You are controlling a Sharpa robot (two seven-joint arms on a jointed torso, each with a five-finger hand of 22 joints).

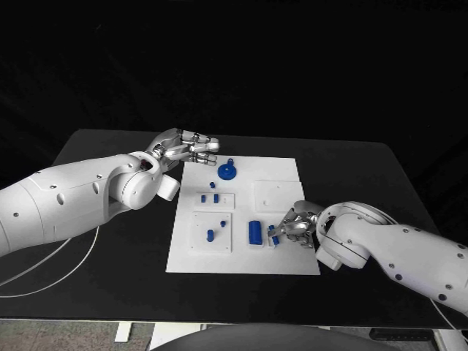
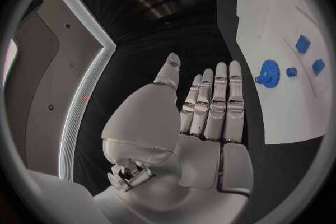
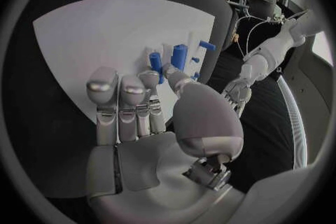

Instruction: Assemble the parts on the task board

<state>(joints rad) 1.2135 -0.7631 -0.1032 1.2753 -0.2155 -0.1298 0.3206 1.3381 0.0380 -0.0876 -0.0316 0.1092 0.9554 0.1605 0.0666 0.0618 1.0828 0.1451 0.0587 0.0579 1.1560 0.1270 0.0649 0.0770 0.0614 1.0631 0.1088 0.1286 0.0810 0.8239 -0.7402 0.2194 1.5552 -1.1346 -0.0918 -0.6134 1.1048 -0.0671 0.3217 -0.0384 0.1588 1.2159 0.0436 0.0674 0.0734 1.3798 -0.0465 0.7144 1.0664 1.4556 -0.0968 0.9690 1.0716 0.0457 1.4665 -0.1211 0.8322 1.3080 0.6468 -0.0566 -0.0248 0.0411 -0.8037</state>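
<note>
Task board (image 1: 265, 219) lies mid-bench, blue parts (image 1: 254, 232) on it. My right hand (image 1: 295, 225) rests at its right edge, fingers (image 3: 149, 81) pinching a small blue part (image 3: 155, 59). My left hand (image 1: 183, 148) hovers off its far-left corner, fingers (image 2: 213, 102) straight, holding nothing, near the gear (image 1: 227, 172).

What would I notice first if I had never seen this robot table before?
The white rectangular task board in the middle of the black table, dotted with small blue parts, such as the round blue gear near its far edge. Then the two silver hands: the left hand is open by the board's far left corner, and the right hand is at the tall blue peg near the board's near edge.
</note>
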